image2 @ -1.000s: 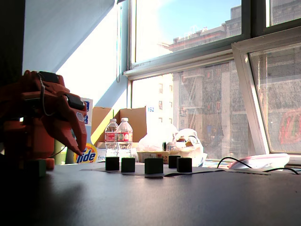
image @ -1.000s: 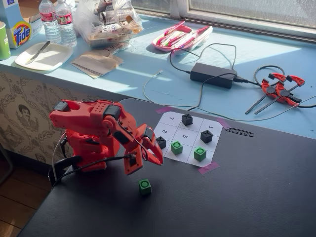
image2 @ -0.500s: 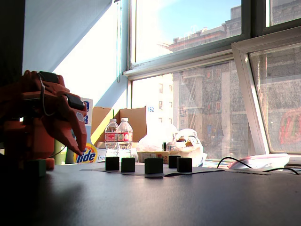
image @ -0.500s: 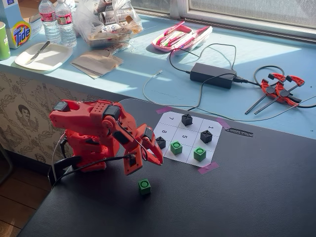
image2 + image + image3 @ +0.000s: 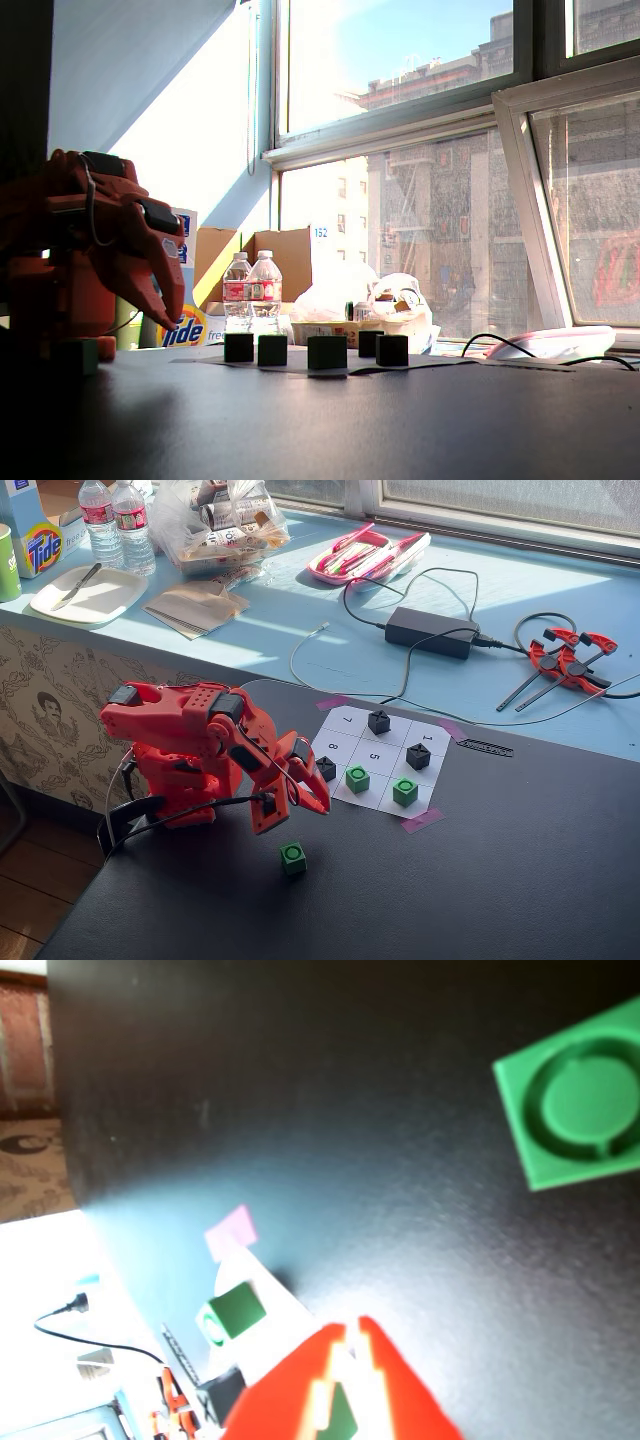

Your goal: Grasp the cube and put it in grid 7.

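Hovering above the dark counter [image 5: 520, 880], the hand [image 5: 293, 818] has its fingers nearly closed, grasping nothing — the cube [image 5: 293, 857] sits just below it, near of the sheet, well apart from grid 7 [image 5: 347, 721]

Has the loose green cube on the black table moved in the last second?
No. In a fixed view the cube sits at the same spot relative to the paper grid sheet, below the gripper.

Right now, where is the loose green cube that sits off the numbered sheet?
In a fixed view, the cube sits alone on the black table, below the gripper and lower-left of the sheet.
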